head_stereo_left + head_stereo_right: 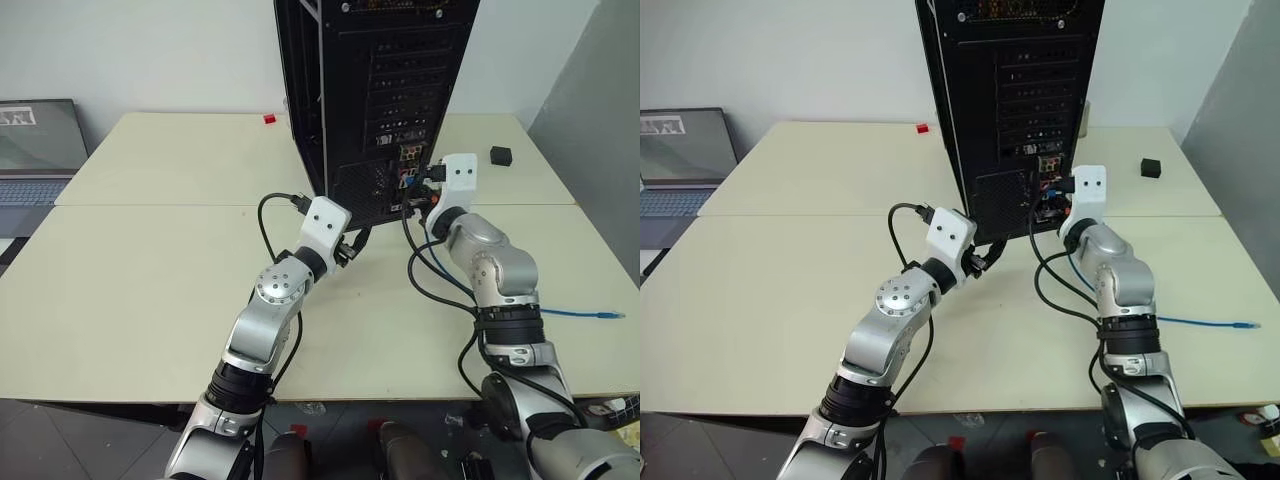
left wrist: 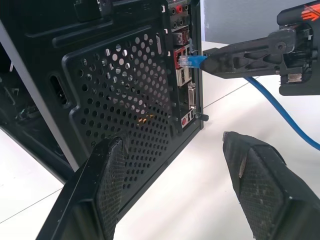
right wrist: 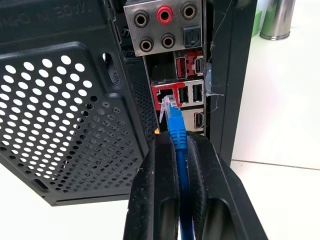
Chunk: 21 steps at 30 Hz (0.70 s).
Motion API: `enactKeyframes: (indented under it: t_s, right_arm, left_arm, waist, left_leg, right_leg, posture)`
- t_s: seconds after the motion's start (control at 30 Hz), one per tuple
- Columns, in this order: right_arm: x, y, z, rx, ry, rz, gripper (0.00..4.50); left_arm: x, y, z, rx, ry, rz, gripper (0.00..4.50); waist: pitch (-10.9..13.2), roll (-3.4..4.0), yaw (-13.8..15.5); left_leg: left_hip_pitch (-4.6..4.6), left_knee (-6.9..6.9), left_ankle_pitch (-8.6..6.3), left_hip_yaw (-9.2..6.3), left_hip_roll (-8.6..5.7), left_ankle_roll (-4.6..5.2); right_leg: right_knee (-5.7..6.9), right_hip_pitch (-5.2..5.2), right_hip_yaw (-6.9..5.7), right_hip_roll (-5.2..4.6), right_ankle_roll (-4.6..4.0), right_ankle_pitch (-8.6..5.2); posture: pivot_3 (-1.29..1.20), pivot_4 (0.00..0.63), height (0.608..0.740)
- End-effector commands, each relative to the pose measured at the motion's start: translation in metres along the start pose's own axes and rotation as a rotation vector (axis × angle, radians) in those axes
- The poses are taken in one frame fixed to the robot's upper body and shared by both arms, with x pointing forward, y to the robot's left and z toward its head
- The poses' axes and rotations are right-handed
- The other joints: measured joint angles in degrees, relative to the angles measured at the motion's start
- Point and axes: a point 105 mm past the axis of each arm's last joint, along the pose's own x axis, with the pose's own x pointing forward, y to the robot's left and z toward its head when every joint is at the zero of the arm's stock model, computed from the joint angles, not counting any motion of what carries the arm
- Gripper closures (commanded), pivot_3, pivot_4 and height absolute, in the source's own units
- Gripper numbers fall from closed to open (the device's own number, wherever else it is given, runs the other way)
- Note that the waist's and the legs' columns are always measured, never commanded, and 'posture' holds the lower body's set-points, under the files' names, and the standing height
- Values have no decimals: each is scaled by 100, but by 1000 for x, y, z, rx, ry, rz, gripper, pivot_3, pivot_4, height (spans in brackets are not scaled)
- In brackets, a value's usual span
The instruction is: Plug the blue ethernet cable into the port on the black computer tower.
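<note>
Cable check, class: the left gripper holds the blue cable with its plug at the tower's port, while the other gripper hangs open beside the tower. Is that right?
Not quite: the sides are swapped. The right gripper holds the cable, its plug at the tower's port, as the right wrist view shows. The left gripper hangs open.

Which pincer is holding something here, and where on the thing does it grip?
The right pincer grips the blue ethernet cable just behind its clear plug, at the black computer tower. The left pincer is open, holding nothing.

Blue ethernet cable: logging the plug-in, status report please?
Right gripper shut on blue ethernet cable, plug at black computer tower port. Left gripper open, holding nothing. No obstruction visible.
</note>
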Motion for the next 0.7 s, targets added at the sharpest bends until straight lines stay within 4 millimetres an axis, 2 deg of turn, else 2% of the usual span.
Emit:
enactKeyframes:
  t_s: [0.03,0.4,0.7]
  right_arm:
    - [0,8,26,15,-82,26,4500]
    - [-1,11,32,10,-96,34,4500]
    - [-3,16,28,-14,-73,54,4500]
  left_arm:
    - [-2,1,13,21,-49,6,1303]
    - [-1,0,16,28,-60,1,1303]
    - [-2,1,14,34,-55,-2,1303]
  waist:
    - [0,0,-1]
    - [0,0,-11]
    - [0,0,-20]
  left_leg:
    - [0,0,0,0,0,0]
    - [0,0,0,0,0,0]
    - [0,-2,0,2,0,0]
  right_leg:
    - [0,0,0,0,0,0]
    - [0,0,0,0,0,0]
    - [-1,-2,4,0,0,0]
  posture:
    - [0,150,740]
    - [0,150,740]
    - [0,150,740]
